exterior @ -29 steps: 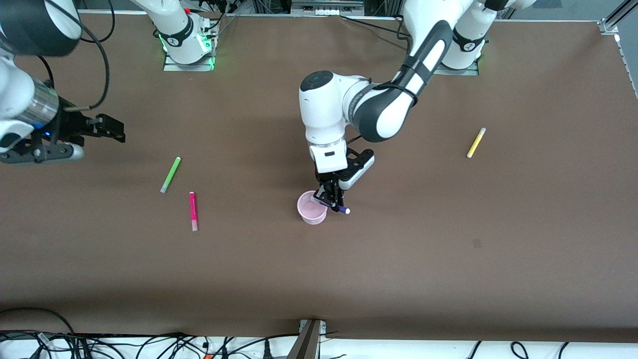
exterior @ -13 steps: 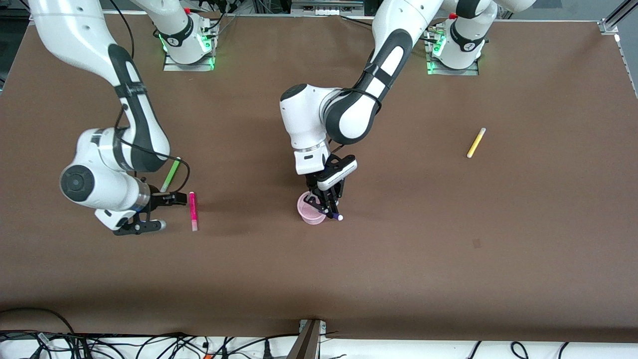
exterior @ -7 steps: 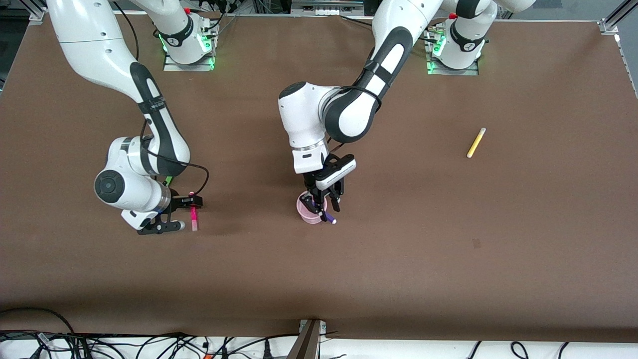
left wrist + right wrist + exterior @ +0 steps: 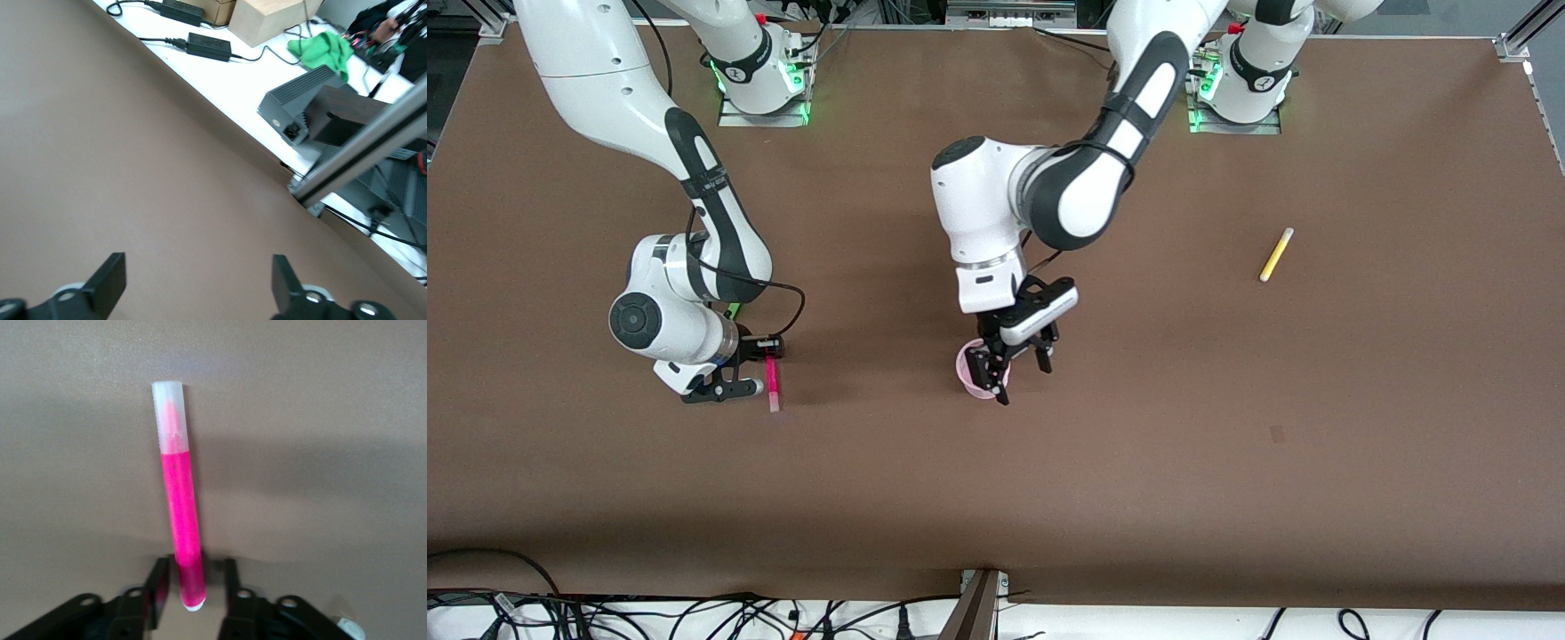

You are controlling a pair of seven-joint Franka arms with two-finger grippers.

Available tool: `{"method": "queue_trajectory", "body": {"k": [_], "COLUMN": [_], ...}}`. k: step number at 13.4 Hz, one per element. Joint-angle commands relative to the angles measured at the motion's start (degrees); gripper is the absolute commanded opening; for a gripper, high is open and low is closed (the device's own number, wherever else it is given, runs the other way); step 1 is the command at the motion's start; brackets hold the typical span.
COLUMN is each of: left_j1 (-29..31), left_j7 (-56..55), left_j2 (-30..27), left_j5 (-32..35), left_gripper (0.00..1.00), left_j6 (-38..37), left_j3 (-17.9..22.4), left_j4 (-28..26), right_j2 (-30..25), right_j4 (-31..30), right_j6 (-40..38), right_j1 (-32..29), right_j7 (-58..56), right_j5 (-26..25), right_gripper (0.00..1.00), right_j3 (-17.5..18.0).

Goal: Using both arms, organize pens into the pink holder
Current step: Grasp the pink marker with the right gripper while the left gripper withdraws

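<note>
Change since earlier frames: my left gripper [image 4: 1017, 373] has let go of the dark purple pen, which no longer shows at my fingers or beside the cup; I cannot tell from these views where it rests. My right gripper [image 4: 758, 366] has come in from the right arm's end of the table and settled over the magenta pen.

Left gripper: over the pink holder [image 4: 971, 375], jaws spread wide and holding nothing. In the left wrist view my two fingertips [image 4: 110, 280] stand well apart with only bare brown table [image 4: 133, 167] between them.

Right gripper: low at the table, one finger on each side of the magenta pen [image 4: 771, 382]. In the right wrist view the fingers [image 4: 159, 583] stand just beside the barrel at one end; I cannot tell whether they touch it.

Magenta pen, axis: lying flat, long axis running toward and away from the front camera. The pale cap [image 4: 168, 410] points toward that camera; the end my fingers straddle is the farther one.

Pink holder: upright near the middle of the table, partly covered by my left gripper.

Green pen [image 4: 732, 311]: only a sliver shows past my right wrist, farther from the front camera than the magenta pen.

Yellow pen [image 4: 1275, 254]: flat, toward the left arm's end of the table, well apart from the holder, axis slanted, untouched.
</note>
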Motion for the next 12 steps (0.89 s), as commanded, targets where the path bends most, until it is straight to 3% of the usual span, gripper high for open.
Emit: {"method": "queue_trajectory", "body": {"k": [1,3,5,8,10,12], "left_j1": [5.4,10.2,14.7,21.3,25.9,29.6], "left_j7": [19.0,36.0,48.4,65.9,79.9,89.9], "left_j2": [-5.7,-10.7,-14.5,-17.1,-17.6,-18.2], "left_j5": [-12.7,-23.7,-29.3,-32.6,-34.0,-34.2], "left_gripper": [1.00,1.00,1.00,1.00,1.00,1.00], "left_j6": [-3.8,-8.6,-15.5,-25.2,-31.6,-34.0], "left_j3": [-0.7,-0.6,-0.7,-0.7,-0.6,-0.7], "left_j4": [-1.1,-2.2,-2.2,-2.3,-2.3,-4.0], "right_j2": [-1.8,-1.8,-1.8,-2.0,-2.0,-1.9], "right_j4": [-2.5,-2.4,-1.8,-0.1,4.1,9.8], "right_j6": [1.0,0.9,0.2,-3.9,-11.3,-19.8], "right_j1": [0.0,0.0,0.0,0.0,0.3,0.7], "right_j7": [-1.4,-1.3,-0.6,-0.5,0.7,7.0], "right_j5": [0.9,1.0,1.1,5.3,9.6,10.3], "right_gripper": [0.23,0.11,0.00,0.00,0.00,0.00], "right_j3": [0.0,0.0,0.0,0.4,0.4,0.4]}}
